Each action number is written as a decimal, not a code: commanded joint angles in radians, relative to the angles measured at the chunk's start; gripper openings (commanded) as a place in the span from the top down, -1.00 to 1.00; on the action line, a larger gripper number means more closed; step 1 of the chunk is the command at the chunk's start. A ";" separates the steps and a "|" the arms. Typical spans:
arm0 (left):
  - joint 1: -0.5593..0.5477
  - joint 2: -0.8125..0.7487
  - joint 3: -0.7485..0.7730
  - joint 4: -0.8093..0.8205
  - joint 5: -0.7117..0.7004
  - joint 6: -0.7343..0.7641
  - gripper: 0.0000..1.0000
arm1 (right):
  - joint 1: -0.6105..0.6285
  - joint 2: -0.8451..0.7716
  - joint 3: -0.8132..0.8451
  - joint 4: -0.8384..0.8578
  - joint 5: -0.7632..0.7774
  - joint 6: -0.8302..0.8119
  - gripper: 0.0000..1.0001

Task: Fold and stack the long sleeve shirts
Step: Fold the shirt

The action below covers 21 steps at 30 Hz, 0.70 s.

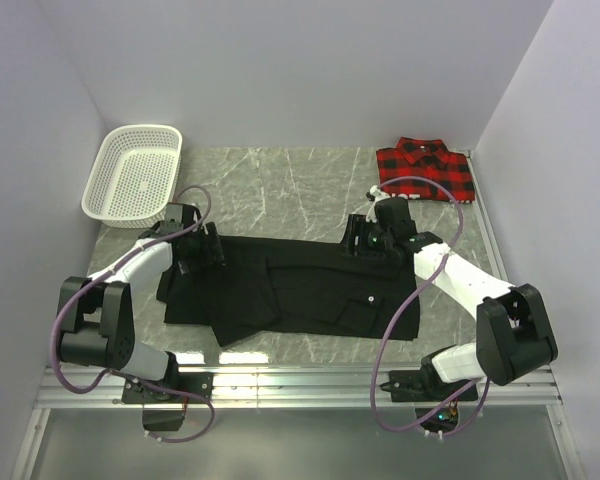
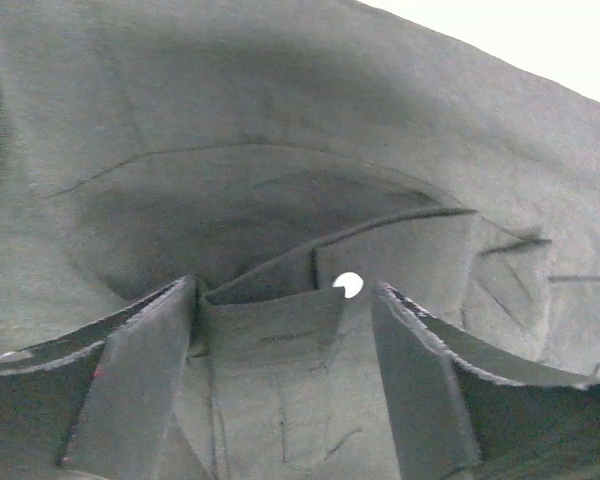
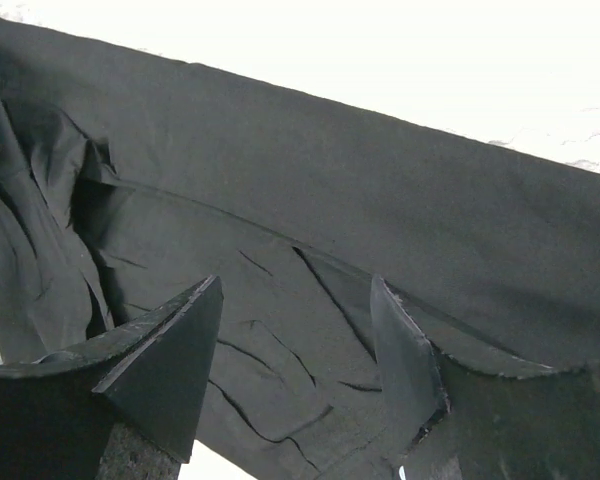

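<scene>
Looking down on the grey marbled table [image 1: 280, 175], the plain black button-up shirt [image 1: 300, 285] lies flat across the middle, its long axis running left to right, parallel to the near edge. One end sits by the left arm, the other reaches out under the right arm's forearm. A buttoned pocket shows on the right-hand half; which end the collar is at, I cannot tell.

Left gripper [image 1: 205, 255] is down at the shirt's far-left corner. From its wrist camera, both fingers [image 2: 140, 380] stand wide apart with black cloth filling the gap, a folded edge and a small pale button [image 2: 348, 285] between the tips, and nothing visibly pinched.

Right gripper [image 1: 360, 240] is low over the shirt's far edge, right of centre. Its jaws are only partly open, creased black cloth lying across the space between them and no fold clamped.

Over in the far right corner lies the red-and-black plaid shirt [image 1: 425, 170], folded into a neat rectangle, collar towards the back wall, well apart from the black one.

Far left, a white plastic mesh basket [image 1: 132, 175] leans in the corner
</scene>
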 commanded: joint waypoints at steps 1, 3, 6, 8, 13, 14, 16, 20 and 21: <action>-0.017 -0.009 0.027 0.038 0.051 0.022 -0.44 | 0.008 -0.024 -0.010 0.024 -0.013 -0.004 -0.36; -0.020 -0.007 0.025 0.036 0.056 0.022 -0.36 | 0.008 -0.022 -0.010 0.022 -0.008 -0.004 -0.35; -0.023 -0.010 0.027 0.033 0.062 0.022 -0.14 | 0.008 -0.019 -0.004 0.018 -0.007 -0.007 -0.35; -0.024 -0.019 0.022 0.036 0.060 0.023 0.07 | 0.006 -0.019 -0.004 0.019 -0.007 -0.005 -0.35; -0.033 -0.051 0.028 0.035 0.060 0.042 0.50 | 0.008 -0.024 -0.007 0.021 -0.005 -0.002 -0.34; -0.033 -0.061 0.034 0.032 0.062 0.042 0.50 | 0.008 -0.024 -0.005 0.018 -0.005 -0.001 -0.34; -0.037 -0.091 0.037 0.025 0.059 0.040 0.49 | 0.011 -0.031 -0.005 0.011 -0.004 -0.004 -0.34; -0.035 -0.128 0.033 0.012 -0.002 0.030 0.35 | 0.011 -0.053 -0.015 0.007 0.007 -0.009 -0.34; -0.037 -0.128 0.033 0.005 -0.013 0.026 0.32 | 0.011 -0.054 -0.013 0.008 0.007 -0.008 -0.34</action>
